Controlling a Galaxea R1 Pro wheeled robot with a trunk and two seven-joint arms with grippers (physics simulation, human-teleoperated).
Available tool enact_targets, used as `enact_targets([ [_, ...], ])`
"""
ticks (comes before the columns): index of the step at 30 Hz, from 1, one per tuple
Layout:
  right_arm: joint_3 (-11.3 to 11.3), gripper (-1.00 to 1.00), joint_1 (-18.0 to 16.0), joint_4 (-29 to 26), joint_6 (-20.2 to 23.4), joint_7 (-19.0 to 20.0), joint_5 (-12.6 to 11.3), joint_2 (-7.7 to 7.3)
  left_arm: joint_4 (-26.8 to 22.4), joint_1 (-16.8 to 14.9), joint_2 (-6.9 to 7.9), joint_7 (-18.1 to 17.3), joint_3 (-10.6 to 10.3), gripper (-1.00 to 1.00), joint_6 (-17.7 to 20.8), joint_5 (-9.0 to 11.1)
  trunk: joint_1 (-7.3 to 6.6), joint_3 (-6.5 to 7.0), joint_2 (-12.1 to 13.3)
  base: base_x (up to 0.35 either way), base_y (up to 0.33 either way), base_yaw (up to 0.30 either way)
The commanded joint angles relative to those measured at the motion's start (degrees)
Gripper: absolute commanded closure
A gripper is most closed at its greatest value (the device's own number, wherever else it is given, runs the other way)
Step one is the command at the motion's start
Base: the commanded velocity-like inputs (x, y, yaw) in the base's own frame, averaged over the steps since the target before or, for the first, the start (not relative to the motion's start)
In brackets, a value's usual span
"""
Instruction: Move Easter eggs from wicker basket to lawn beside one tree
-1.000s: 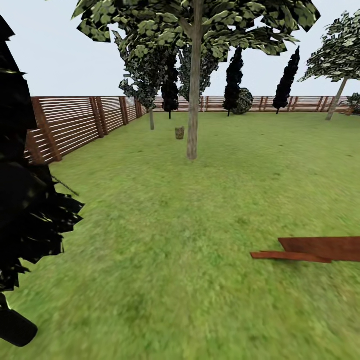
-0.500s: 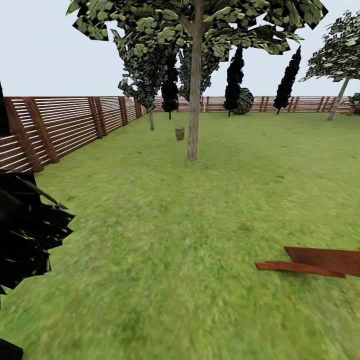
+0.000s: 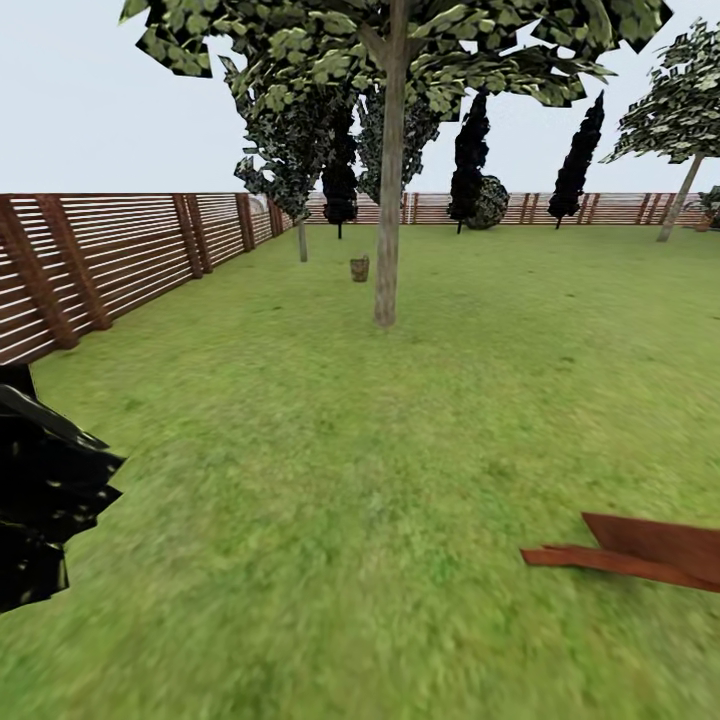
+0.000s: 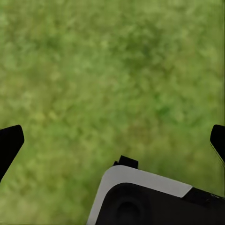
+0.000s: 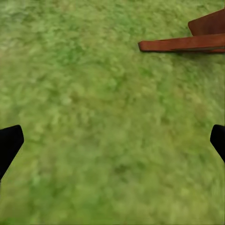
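Observation:
The wicker basket [image 3: 359, 267] stands far off on the lawn [image 3: 330, 470], small and brown, just left of a tree with a pale grey-brown trunk [image 3: 388, 230]. The Easter eggs are too far away to make out. In the left wrist view my left gripper [image 4: 112, 143] hangs open over bare grass, its dark fingertips [image 4: 9, 145] at the picture's two sides. My right gripper [image 5: 112, 143] is open over grass as well, with nothing between its fingers.
A brown slatted fence [image 3: 120, 250] runs along the left and the far side. Dark spiky foliage [image 3: 40, 500] stands close at the left. Flat brown wooden boards [image 3: 640, 555] lie on the grass at the right, also under the right gripper's view [image 5: 187, 40]. Dark slender trees [image 3: 467, 160] line the far fence.
The whole head view has shifted as the robot travels forward: the dark foliage slid down and out to the left, the wooden boards slid down and to the right. Both grippers stay open.

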Motion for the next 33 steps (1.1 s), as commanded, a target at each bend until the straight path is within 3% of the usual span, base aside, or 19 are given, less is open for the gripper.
enact_targets([
  [1,-0.04,-1.0,-0.03,0.03,-0.18,0.0,-0.1,0.01,-0.08,0.0,-0.05,0.07,0.21,-1.0,-0.08,-0.21,0.04,-0.06,-0.03,0.321,0.0,0.0],
  [33,-0.34,-1.0,-0.03,0.0,-0.17,-0.09,-0.33,-0.07,0.43,0.0,0.06,0.15,0.3,-1.0,-0.25,-0.13,0.04,-0.06,-0.03,0.321,0.0,0.0],
])
